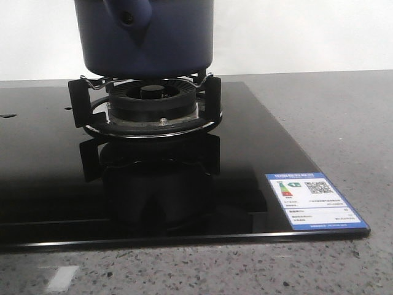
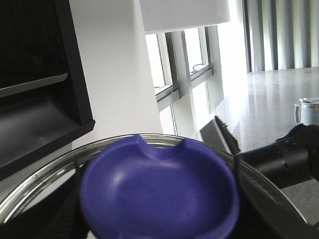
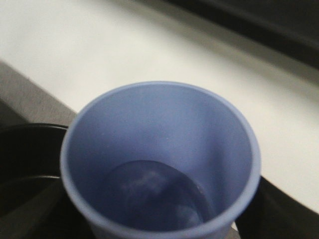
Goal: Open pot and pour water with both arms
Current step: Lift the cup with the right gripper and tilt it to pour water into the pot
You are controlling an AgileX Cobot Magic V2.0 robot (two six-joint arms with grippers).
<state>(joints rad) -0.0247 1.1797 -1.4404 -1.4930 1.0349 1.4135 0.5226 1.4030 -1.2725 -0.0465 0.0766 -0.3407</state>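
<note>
Pot (image 1: 147,37): top cut off by front view's edge. Knob (image 2: 159,191) blurred, close to lens. Cup (image 3: 159,159): base cropped. Both jaws hidden.

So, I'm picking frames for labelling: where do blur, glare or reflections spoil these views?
Front view: sharp, but the glossy cooktop mirrors the burner. Left wrist view: the purple lid knob is out of focus and the windows are blown out. Right wrist view: the light-blue cup is soft.
</note>
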